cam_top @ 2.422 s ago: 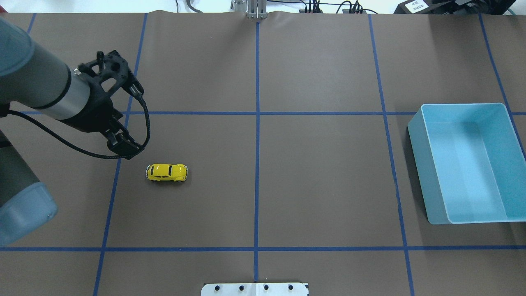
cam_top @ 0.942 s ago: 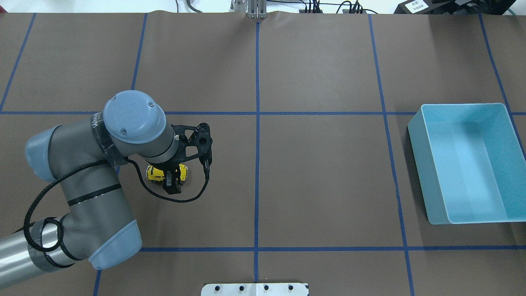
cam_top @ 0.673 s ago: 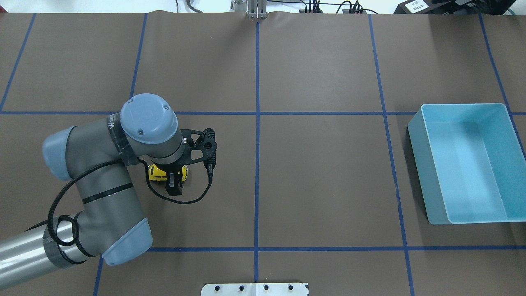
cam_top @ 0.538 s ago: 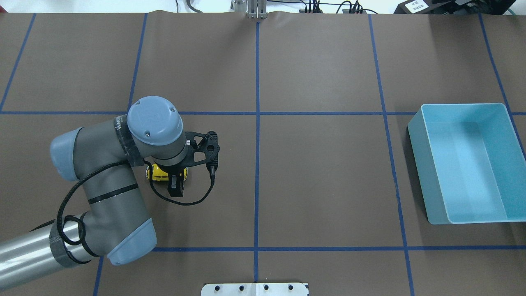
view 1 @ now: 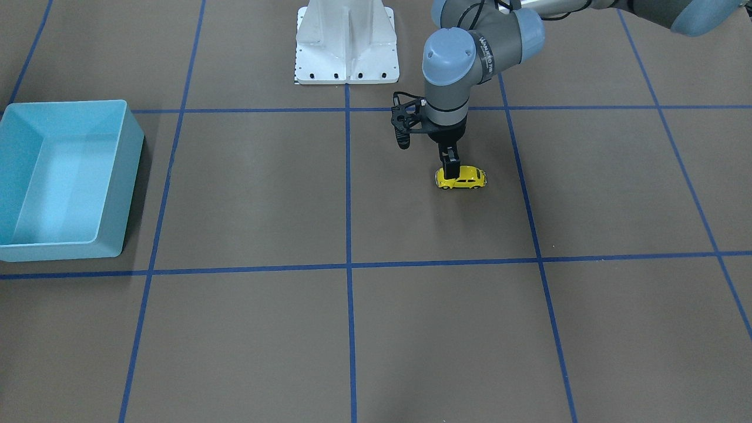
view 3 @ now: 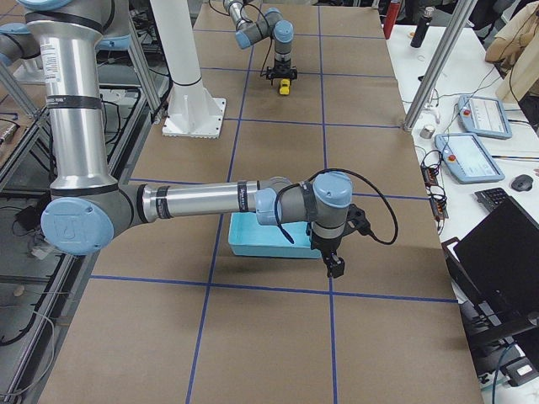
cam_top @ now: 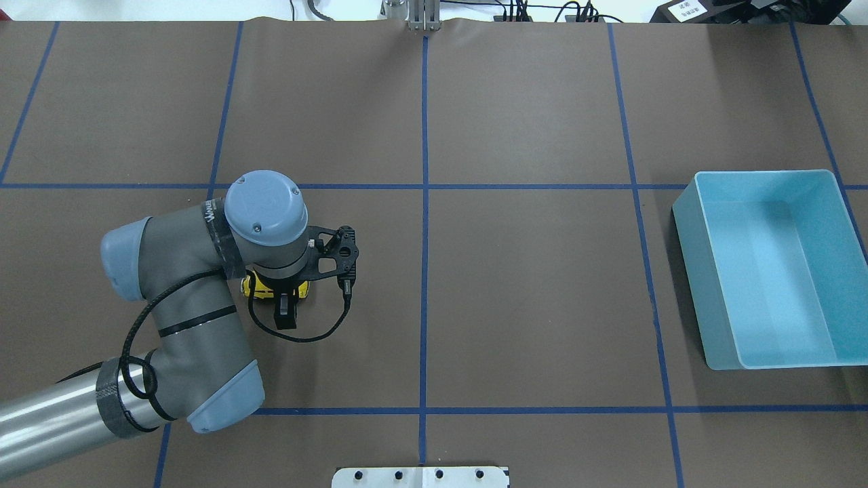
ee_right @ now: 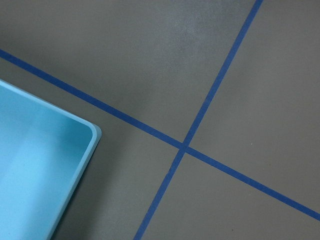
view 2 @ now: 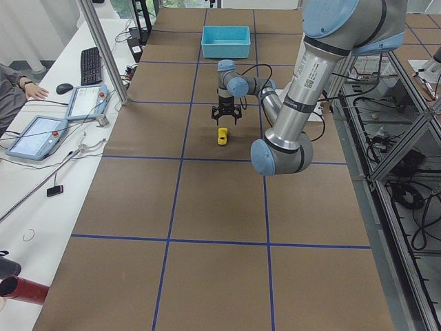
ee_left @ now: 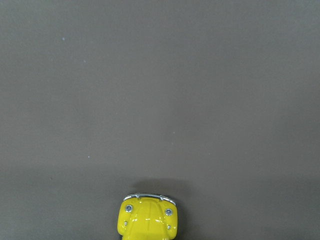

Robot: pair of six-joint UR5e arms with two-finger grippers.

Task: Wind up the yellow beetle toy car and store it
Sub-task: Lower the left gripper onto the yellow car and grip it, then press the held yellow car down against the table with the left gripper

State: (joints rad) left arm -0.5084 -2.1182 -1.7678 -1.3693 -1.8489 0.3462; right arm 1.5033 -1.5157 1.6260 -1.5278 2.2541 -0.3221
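Has swung the left arm [cam_top: 190, 339] in across the table [cam_top: 542, 305] from the edge farthest from the blue bin [cam_top: 702, 271] and lowered it: reads as grasp imminent, winding not begun. Shows the left claw [view 1: 450, 164] spread wide. Leaves the yellow beetle toy car [view 1: 467, 178] unmoved on its wheels, well apart from the blue bin, directly beneath that claw, still below its fingertips; cannot tell whether touched.
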